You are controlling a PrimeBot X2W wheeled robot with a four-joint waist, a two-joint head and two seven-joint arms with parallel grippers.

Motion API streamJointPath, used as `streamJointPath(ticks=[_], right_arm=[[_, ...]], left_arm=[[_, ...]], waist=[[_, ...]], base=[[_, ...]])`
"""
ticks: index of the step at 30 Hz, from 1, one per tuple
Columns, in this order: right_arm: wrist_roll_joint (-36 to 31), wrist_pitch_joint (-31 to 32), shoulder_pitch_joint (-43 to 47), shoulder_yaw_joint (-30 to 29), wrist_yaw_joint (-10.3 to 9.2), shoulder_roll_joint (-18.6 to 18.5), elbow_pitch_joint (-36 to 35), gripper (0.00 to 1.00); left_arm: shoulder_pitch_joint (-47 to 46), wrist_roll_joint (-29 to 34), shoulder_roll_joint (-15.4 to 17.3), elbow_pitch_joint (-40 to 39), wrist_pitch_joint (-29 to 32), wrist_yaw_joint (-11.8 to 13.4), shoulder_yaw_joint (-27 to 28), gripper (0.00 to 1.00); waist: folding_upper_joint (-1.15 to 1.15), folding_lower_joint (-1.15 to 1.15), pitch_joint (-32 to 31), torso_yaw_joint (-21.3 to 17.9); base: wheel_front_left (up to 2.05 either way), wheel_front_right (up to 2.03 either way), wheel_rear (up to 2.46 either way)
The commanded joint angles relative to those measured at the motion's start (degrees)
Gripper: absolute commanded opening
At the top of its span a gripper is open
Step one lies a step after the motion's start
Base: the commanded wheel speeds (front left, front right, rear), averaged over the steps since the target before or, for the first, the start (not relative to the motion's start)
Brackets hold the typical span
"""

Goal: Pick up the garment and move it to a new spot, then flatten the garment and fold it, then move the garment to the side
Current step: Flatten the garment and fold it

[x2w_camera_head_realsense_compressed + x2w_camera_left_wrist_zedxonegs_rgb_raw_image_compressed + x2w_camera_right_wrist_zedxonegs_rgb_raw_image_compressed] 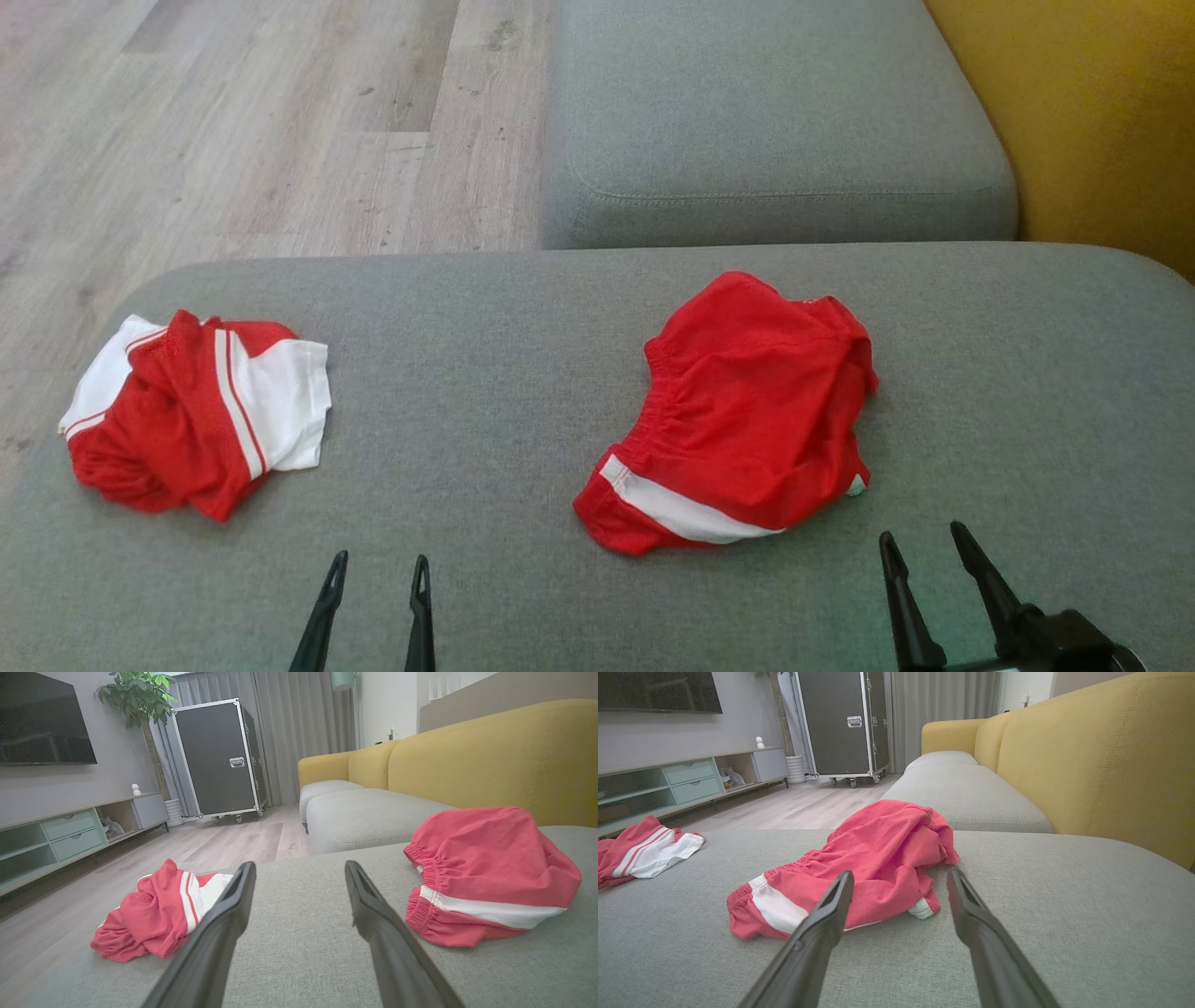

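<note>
Stands at step one, before any lift. Holds left pincer and right pincer spread wide, empty. Faces crumpled red cloth shorts with white band on grey fabric sofa seat, just beyond right pincer. Calls for reaching forward, pinching cloth

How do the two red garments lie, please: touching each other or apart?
Apart. The head view shows a wide strip of bare grey cushion between the left garment and the right garment.
</note>
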Motion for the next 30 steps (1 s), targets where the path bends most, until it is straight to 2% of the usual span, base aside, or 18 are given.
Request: streamJointPath(ticks=[1,7,13,20,22,30], right_arm=[[0.21,-0.62,-2.21,1.56,-0.04,-0.4,-1.82,1.0],[0.34,-0.62,-2.47,1.31,-0.04,-0.4,-1.95,1.0],[0.6,-0.62,-3.18,1.57,-0.04,-0.4,-2.03,1.0],[0.13,-0.62,-4.41,2.32,-0.04,-0.91,-2.42,1.0],[0.33,-0.62,-4.86,2.65,-0.04,-1.52,-2.52,1.0],[0.86,-0.62,-6.44,4.09,-0.04,-3.95,-2.92,1.0]], left_arm=[[-2.04,-0.14,-0.11,-1.56,-0.54,0.52,1.74,1.0],[-1.98,-0.19,-0.22,-1.3,-0.54,0.61,1.75,1.0],[-4.28,-0.98,-0.71,0.88,-0.54,-0.69,1.17,1.0],[-14.31,-1.27,-1.77,9.0,-0.55,-4.68,-2.06,1.0],[-19.98,-0.81,-2.12,13.87,-0.55,-6.22,-3.73,1.0],[-33.23,-3.49,-3.05,30.69,0.84,-12.58,-9.81,1.0]], waist=[[0.0,0.0,0.05,-0.05],[0.0,0.0,0.33,-0.63],[0.0,0.0,1.66,-1.79],[0.0,0.0,5.0,-3.07],[0.0,0.0,6.42,-3.58],[0.0,0.0,9.9,-5.24]], base=[[0.0,0.0,0.0],[0.0,0.0,0.0],[0.0,0.0,0.0],[0.0,0.0,0.0],[0.0,0.0,0.0],[0.0,0.0,0.0]])
